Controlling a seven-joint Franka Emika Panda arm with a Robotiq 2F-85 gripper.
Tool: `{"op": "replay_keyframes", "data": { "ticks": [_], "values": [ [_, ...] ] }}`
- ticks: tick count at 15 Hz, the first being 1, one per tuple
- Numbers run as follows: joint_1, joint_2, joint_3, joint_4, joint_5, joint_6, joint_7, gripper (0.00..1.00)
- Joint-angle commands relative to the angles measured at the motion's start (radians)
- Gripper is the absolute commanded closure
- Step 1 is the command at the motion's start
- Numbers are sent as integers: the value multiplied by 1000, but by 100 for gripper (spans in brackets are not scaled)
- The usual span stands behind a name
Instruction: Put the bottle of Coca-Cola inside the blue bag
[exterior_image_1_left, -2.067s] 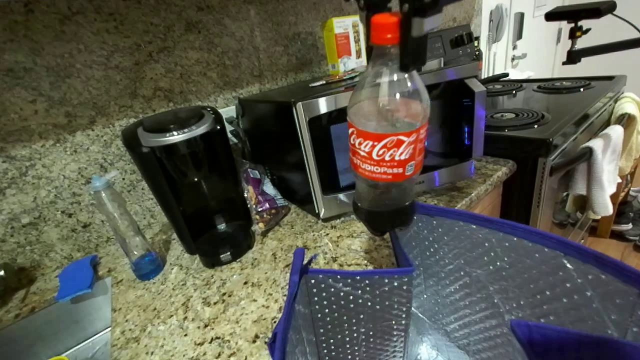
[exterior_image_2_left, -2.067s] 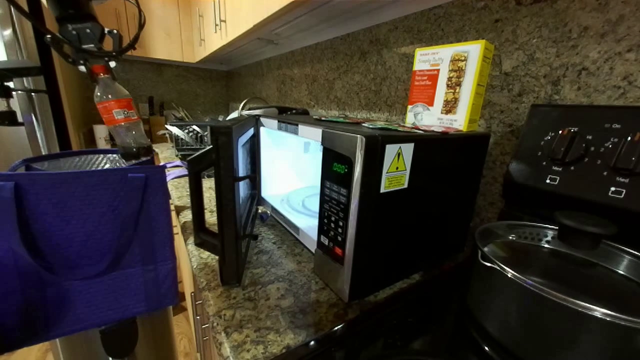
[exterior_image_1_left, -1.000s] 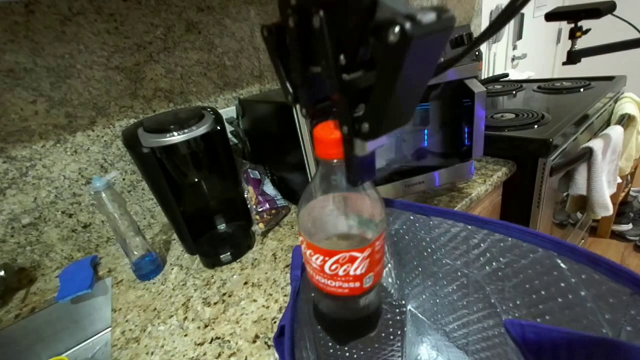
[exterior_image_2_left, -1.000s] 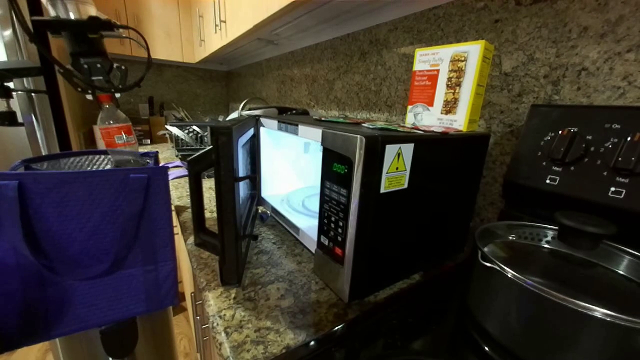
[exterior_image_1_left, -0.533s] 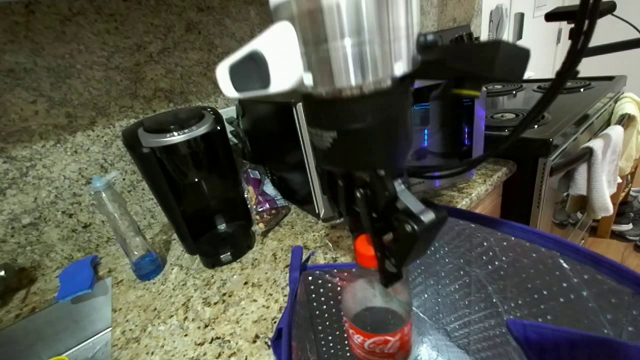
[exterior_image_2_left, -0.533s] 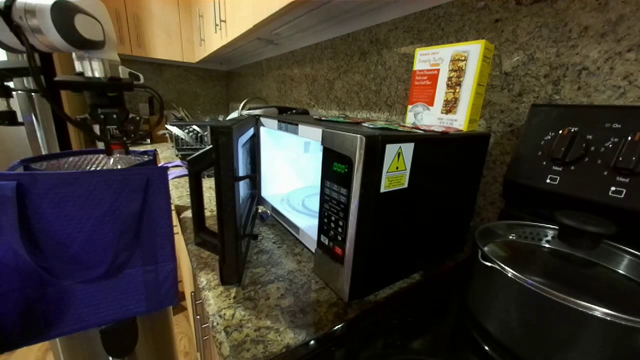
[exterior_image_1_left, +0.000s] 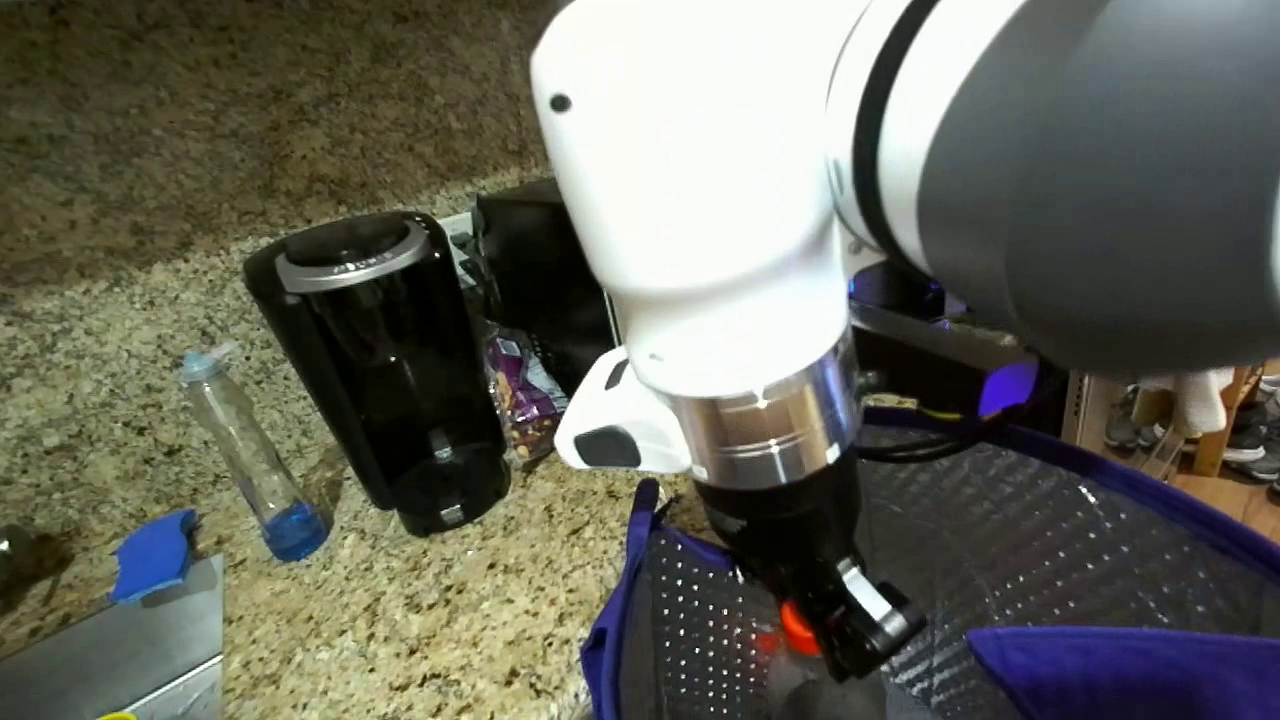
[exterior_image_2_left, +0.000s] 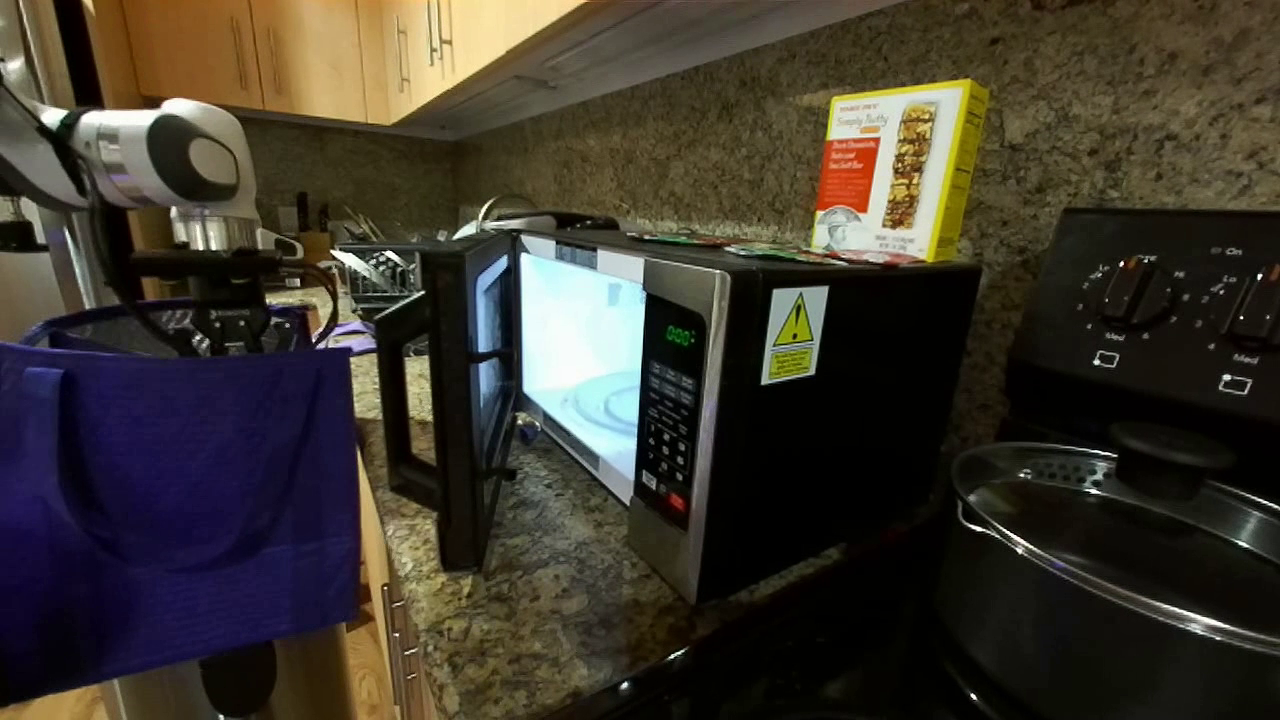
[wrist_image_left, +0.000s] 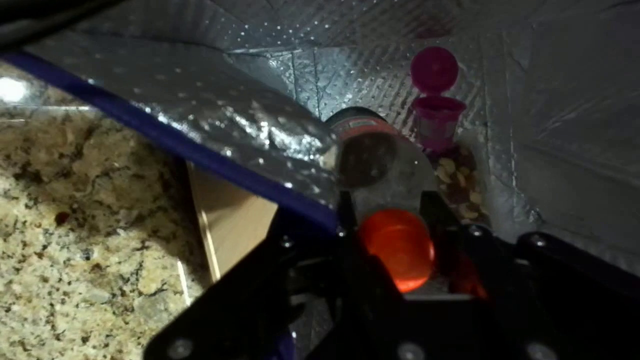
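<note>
The blue bag (exterior_image_1_left: 1000, 540) shows its silvery lining in an exterior view and its outer blue side in an exterior view (exterior_image_2_left: 200, 480). Its rim crosses the wrist view (wrist_image_left: 190, 150). The Coca-Cola bottle is down inside the bag's opening; its red cap (exterior_image_1_left: 800, 630) shows beside a finger. In the wrist view the cap (wrist_image_left: 397, 250) sits between both fingers, with the bottle's body slanting away below it. My gripper (wrist_image_left: 387, 202) is shut on the bottle at the cap and neck. In an exterior view the bag wall hides the fingertips and the bottle.
A pink lidded cup (wrist_image_left: 436, 117) and a nut packet (wrist_image_left: 457, 185) lie in the bag beside the bottle. The bag's rim is close to the left finger. A black coffee maker (exterior_image_1_left: 380, 370), a slim bottle (exterior_image_1_left: 245, 450) and an open microwave (exterior_image_2_left: 820, 420) stand on the counter.
The arm has come down over the bag. The bottle has gone from above the rim to deep in the opening, still between the fingers. The bag's near rim has shifted slightly.
</note>
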Motion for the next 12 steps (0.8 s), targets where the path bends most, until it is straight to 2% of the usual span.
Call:
{"op": "replay_keyframes", "data": {
  "ticks": [1,2,4,6,9,12],
  "values": [
    [35,38,-28,-2,-141,75,119,88],
    [46,43,-38,-8,-186,103,160,38],
    [62,43,-52,-9,-249,123,222,33],
    [77,22,-60,-20,-296,134,281,20],
    [64,-18,-41,-36,-247,138,286,1],
    [62,-97,-24,-57,-220,84,267,0]
  ]
}}
